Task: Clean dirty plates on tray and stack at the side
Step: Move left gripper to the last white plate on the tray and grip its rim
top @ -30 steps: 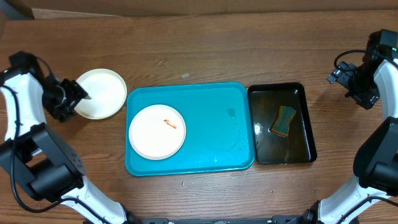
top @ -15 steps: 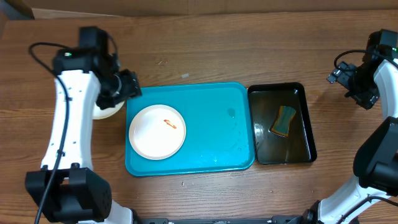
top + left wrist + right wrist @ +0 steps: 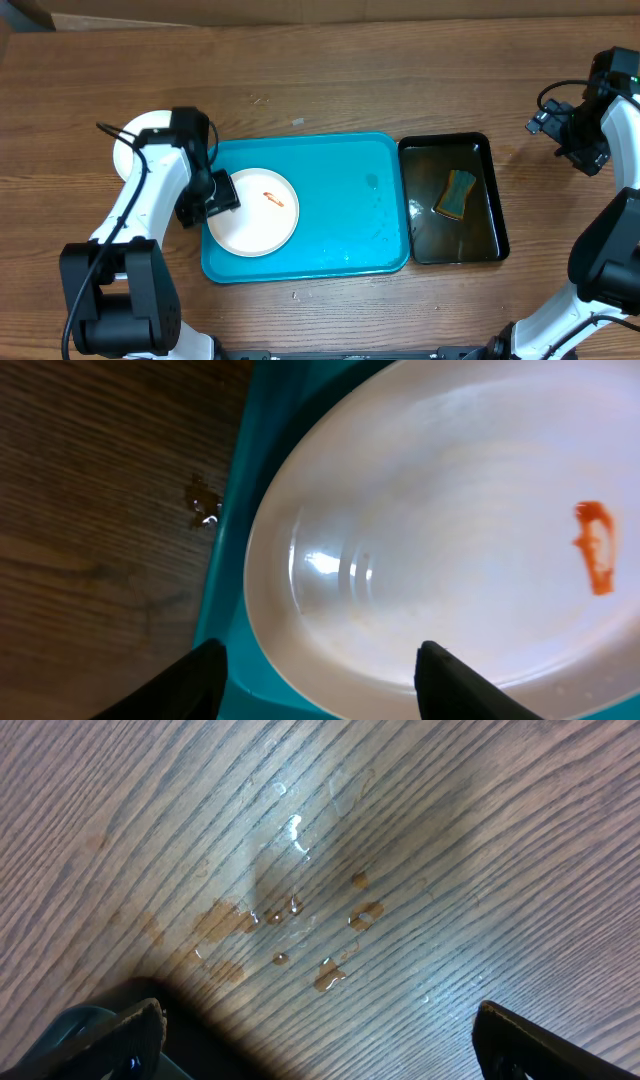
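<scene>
With a pale plate [image 3: 135,140] already set beside the tray [image 3: 340,165], one red-smeared white plate [image 3: 255,218] lies unwiped on the tray's left half, the left pincer [image 3: 320,670] parted astride its rim, the right pincer [image 3: 320,1025] wide open, empty.

No legible txt, labels, brand names, nos. or signs in any of the 3 views.
</scene>
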You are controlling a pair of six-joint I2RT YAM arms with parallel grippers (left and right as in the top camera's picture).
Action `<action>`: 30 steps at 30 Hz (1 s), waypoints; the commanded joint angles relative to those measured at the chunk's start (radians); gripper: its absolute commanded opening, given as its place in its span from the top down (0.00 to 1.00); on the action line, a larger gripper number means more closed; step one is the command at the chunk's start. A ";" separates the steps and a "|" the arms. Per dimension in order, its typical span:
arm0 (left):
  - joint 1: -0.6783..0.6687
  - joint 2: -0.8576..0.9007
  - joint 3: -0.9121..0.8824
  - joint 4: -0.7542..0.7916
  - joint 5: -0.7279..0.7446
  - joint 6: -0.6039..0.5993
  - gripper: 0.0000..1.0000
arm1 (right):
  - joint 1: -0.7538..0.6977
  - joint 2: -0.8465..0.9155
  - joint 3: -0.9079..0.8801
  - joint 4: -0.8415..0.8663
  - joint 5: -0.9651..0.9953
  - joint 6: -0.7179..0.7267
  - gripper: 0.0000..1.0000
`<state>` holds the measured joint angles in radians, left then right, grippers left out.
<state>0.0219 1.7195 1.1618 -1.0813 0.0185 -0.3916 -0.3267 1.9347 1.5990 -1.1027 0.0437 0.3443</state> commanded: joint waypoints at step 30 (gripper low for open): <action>0.037 0.004 -0.140 0.173 0.017 -0.050 0.89 | 0.002 -0.010 0.018 0.002 0.007 0.008 0.00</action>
<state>0.0635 1.7195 1.0260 -0.9184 0.0063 -0.4286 -0.3267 1.9347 1.5990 -1.1027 0.0437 0.3447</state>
